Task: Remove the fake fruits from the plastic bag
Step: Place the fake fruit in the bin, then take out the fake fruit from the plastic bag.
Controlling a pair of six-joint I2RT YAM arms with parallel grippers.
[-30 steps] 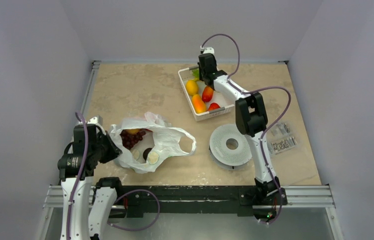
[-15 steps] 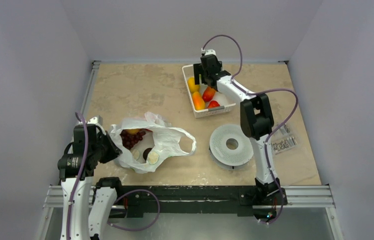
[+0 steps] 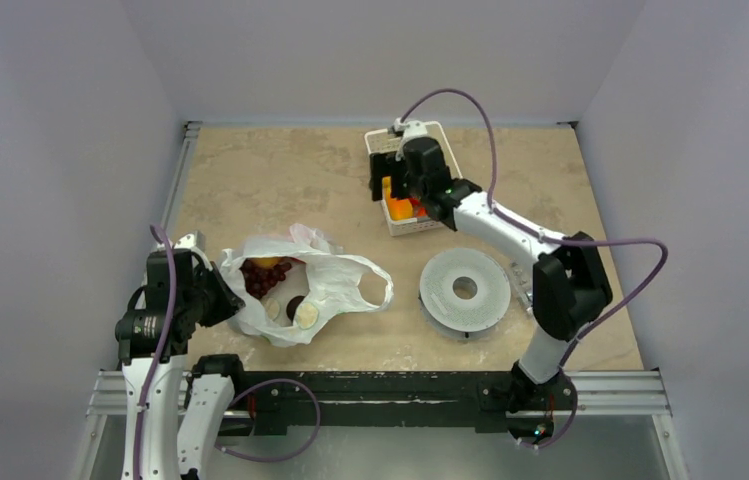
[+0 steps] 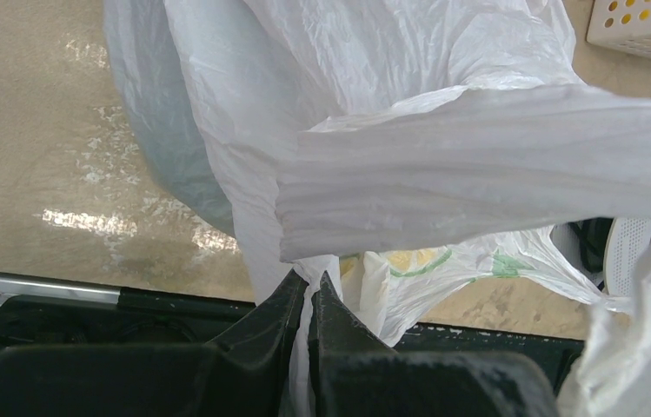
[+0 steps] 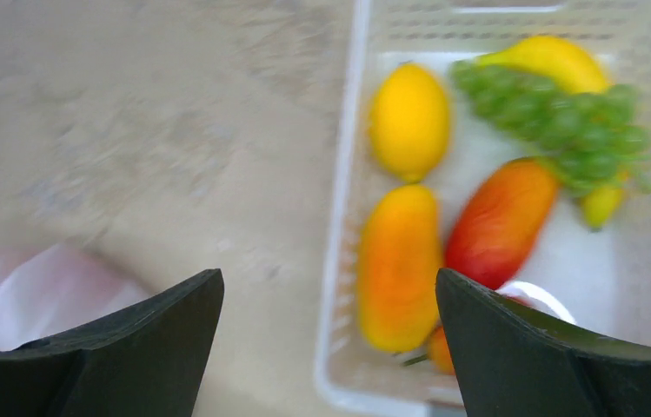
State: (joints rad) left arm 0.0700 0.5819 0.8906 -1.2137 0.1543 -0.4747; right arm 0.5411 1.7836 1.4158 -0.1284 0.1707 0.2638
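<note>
The plastic bag (image 3: 335,283) lies crumpled at the near left, mouth open upward. Inside it I see a dark red grape bunch (image 3: 263,277) and a yellow-orange fruit (image 3: 266,263). My left gripper (image 3: 225,300) is shut on the bag's left edge; in the left wrist view the left gripper (image 4: 308,282) pinches a white fold of the bag (image 4: 408,165). My right gripper (image 5: 328,276) is open and empty above the left rim of the white basket (image 5: 339,226). That basket holds a yellow fruit (image 5: 408,120), an orange fruit (image 5: 398,265), a red-orange fruit (image 5: 502,221) and a green grape bunch (image 5: 556,113).
A yellow banana (image 5: 556,61) lies in the basket under the grapes. The basket (image 3: 440,130) stands at the back centre, largely covered by the right gripper (image 3: 382,178). A grey disc with a centre hole (image 3: 463,288) sits near right. A black rail (image 3: 370,385) borders the near edge.
The right gripper has opened over the basket and shifted toward its left rim, while the right elbow swung out to the right. The left arm and bag have not moved.
</note>
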